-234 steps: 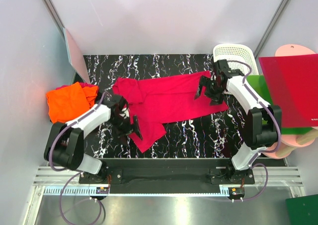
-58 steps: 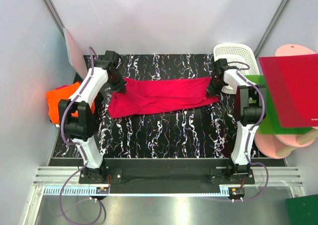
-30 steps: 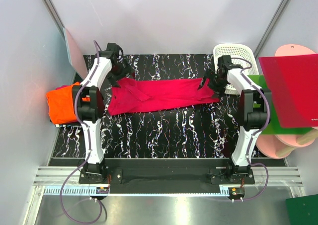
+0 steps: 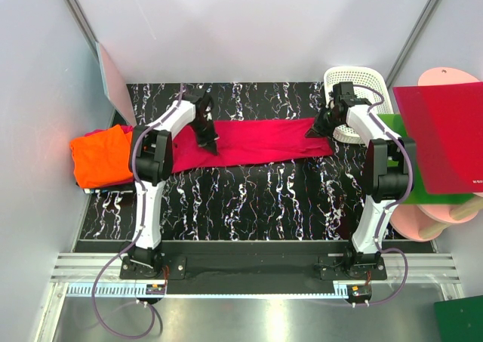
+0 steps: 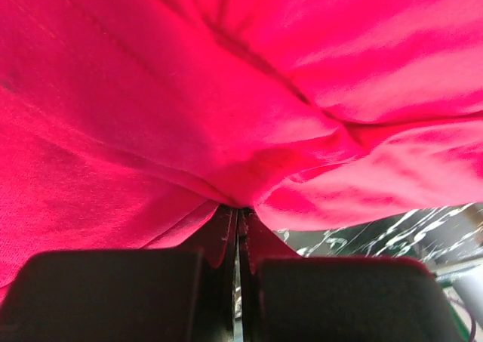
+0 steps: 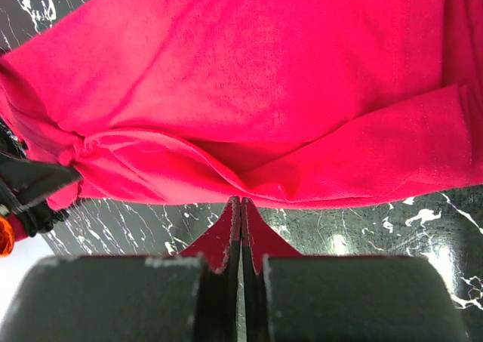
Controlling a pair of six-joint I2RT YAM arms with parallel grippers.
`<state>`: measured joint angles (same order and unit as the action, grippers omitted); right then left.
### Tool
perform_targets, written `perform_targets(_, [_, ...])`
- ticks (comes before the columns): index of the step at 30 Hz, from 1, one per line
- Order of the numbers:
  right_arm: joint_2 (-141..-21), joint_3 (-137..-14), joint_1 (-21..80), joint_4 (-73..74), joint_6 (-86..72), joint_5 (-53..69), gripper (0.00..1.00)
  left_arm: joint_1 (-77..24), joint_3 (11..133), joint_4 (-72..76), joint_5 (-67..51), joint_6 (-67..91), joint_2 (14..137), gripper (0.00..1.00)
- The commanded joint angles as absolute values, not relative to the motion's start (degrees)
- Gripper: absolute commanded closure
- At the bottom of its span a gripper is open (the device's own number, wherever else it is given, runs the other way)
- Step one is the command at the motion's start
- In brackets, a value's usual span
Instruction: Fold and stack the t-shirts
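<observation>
A crimson-red t-shirt (image 4: 264, 142) lies stretched in a long band across the back of the black marbled table (image 4: 249, 198). My left gripper (image 4: 207, 134) sits on its left part. In the left wrist view this gripper (image 5: 238, 207) is shut, with bunched red cloth (image 5: 226, 93) pinched at its tips. My right gripper (image 4: 313, 130) is at the shirt's right end. In the right wrist view it (image 6: 241, 200) is shut above the edge of the red cloth (image 6: 264, 78), where folds converge. An orange t-shirt (image 4: 98, 157) lies folded at the table's left edge, apart from both grippers.
A white slotted basket (image 4: 355, 85) stands at the back right corner. Beside it lie a green board (image 4: 392, 127) and a red board (image 4: 445, 134) over pink discs (image 4: 445, 78). A pale panel (image 4: 113, 85) leans at the back left.
The left gripper has moved toward the back onto the shirt's left part. Both grippers were open and are now shut, the left one on the cloth and the right one above it. The shirt's left end looks tidier.
</observation>
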<state>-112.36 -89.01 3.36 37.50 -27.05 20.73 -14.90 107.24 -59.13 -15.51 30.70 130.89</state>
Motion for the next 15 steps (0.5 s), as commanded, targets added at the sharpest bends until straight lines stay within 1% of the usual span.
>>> perform_targets(1, [-110.7,-89.3,3.3,36.3,-27.7,21.9,0.99,-14.2,114.7,-57.7,-14.4,32.9,132.7,1.00])
perform_targets(5, [-110.7,-88.6,3.3,36.2,-27.8,21.8,0.99,-13.3,119.1,-57.5,-15.2,34.0,133.9,1.00])
perform_targets(15, [-111.0,-88.4,3.2,36.3,-27.9,22.1,0.99,-10.4,123.0,-52.9,-14.1,36.0,136.7,1.00])
